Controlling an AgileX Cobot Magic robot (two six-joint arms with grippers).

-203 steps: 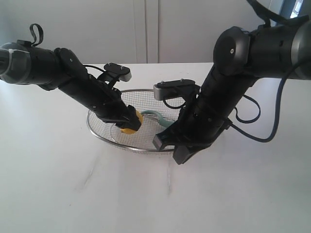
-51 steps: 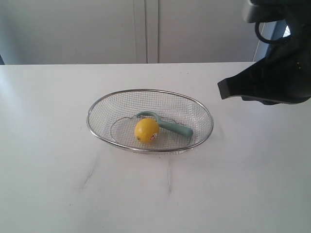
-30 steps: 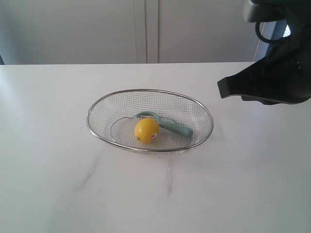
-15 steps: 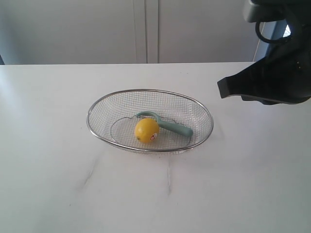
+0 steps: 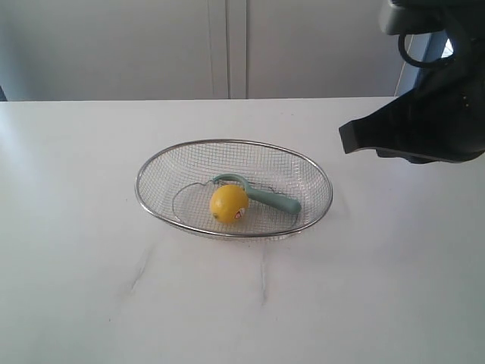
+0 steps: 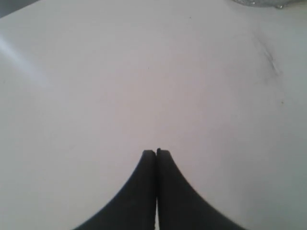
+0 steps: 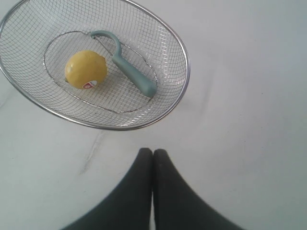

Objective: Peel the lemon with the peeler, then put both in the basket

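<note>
Lemon [image 7: 85, 70] and peeler [image 7: 132, 75] in basket [image 7: 165, 52]; left gripper [image 6: 156, 153] and right gripper [image 7: 153, 152] both fully closed, empty.

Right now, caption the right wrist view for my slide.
Lemon and peeler in the basket; right pincer shut outside it.

The right arm [image 5: 428, 125] is matte black, a broad housing narrowing to a blunt wedge, with a black cable [image 5: 405, 57] looped above it. The left gripper [image 6: 156, 153] and the right gripper [image 7: 153, 152] each have two smooth black fingers, wide at the base and curving to slim tips.
</note>
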